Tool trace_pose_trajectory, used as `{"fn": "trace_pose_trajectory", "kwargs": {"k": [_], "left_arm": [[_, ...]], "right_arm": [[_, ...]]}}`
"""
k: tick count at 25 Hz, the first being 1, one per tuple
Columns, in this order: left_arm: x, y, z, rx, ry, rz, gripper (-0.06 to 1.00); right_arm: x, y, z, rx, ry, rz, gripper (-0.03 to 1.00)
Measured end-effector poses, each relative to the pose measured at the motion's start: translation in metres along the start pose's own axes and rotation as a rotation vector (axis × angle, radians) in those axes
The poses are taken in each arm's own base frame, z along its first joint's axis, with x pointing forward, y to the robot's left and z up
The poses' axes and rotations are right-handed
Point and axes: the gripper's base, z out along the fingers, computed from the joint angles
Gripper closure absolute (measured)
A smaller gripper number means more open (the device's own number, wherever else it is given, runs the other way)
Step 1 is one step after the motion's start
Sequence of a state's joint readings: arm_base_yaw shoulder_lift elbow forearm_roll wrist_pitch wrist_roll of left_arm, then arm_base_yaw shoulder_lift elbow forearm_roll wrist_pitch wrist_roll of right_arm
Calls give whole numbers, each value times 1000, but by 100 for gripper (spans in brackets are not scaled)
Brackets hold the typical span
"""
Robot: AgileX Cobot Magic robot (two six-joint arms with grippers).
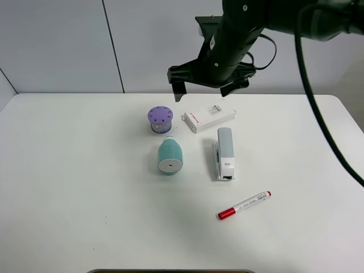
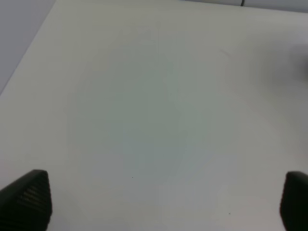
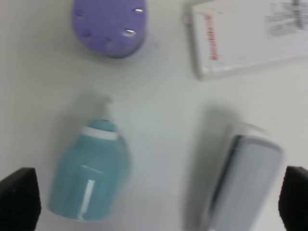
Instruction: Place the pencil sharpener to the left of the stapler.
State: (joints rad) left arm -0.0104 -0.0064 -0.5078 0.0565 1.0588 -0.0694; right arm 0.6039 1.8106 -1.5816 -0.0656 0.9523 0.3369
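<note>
The right fingers [image 3: 19, 198] stand wide apart and hold nothing. They hang in the air above the worktop [image 1: 68, 187] and touch no object. Below the gap between them lie two things. The pencil sharpener [image 3: 89, 175] is on its side under the one finger, and the stapler [image 3: 245, 183] lies flat under the other finger. A strip of bare worktop separates the two. In the high view the pencil sharpener [image 1: 169, 156] is on the left side of the stapler [image 1: 224, 153], near it but not touching. Its small white knob points to the purple cylinder [image 1: 161, 119].

Farther out from these fingers, the purple cylinder stands just beyond the knob, and the white box [image 1: 209, 118] lies just beyond the end of the stapler. The red-capped marker [image 1: 244, 206] lies well apart from the fingers, past the other end of the stapler.

The left fingers [image 2: 26, 199] are also wide apart and hold nothing. Under and around them is only bare worktop, with one edge of it to the side.
</note>
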Motion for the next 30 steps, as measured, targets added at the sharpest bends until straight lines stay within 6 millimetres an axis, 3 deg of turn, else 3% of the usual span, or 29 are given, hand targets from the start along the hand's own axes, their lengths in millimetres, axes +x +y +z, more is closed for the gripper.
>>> {"fn": "trace_pose_trajectory", "kwargs": {"k": [11, 19, 24, 30], "left_arm": [[0, 0, 0, 0, 0, 0, -1], [0, 0, 0, 0, 0, 0, -1], [0, 0, 0, 0, 0, 0, -1], [0, 0, 0, 0, 0, 0, -1]], "right_arm": [[-5, -79, -55, 101, -16, 32, -2], [8, -135, -101, 196, -21, 51, -2], [39, -169, -122, 259, -61, 111, -2], [101, -206, -134, 325, -64, 215, -2]]}}
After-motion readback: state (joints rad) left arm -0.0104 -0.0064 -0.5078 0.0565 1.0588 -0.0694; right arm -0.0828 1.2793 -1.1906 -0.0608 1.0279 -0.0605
